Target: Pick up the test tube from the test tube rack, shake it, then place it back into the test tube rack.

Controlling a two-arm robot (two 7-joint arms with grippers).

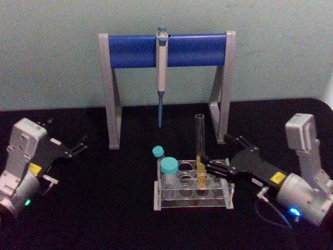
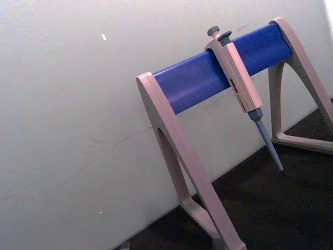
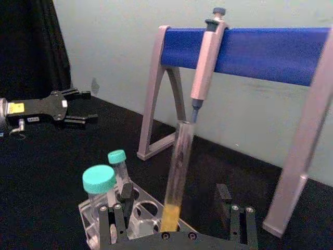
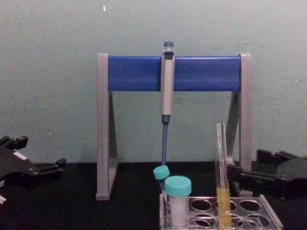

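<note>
The test tube (image 1: 199, 148) is a tall clear tube with yellow liquid at the bottom. It stands upright in a hole of the clear plastic test tube rack (image 1: 192, 205) at the table's middle front. My right gripper (image 1: 209, 171) reaches in from the right at rack height and is open. In the right wrist view the test tube (image 3: 177, 166) rises between the two fingers (image 3: 120, 205), and I see a gap on each side. My left gripper (image 1: 79, 147) is held open above the table at the far left, away from the rack.
Two teal-capped vials (image 1: 169, 167) stand in the rack's left holes, close to the tube. Behind the rack is a tall grey-and-blue pipette stand (image 1: 130, 51) with a pipette (image 1: 161, 78) hanging down near the tube's top. The black table ends at a pale wall.
</note>
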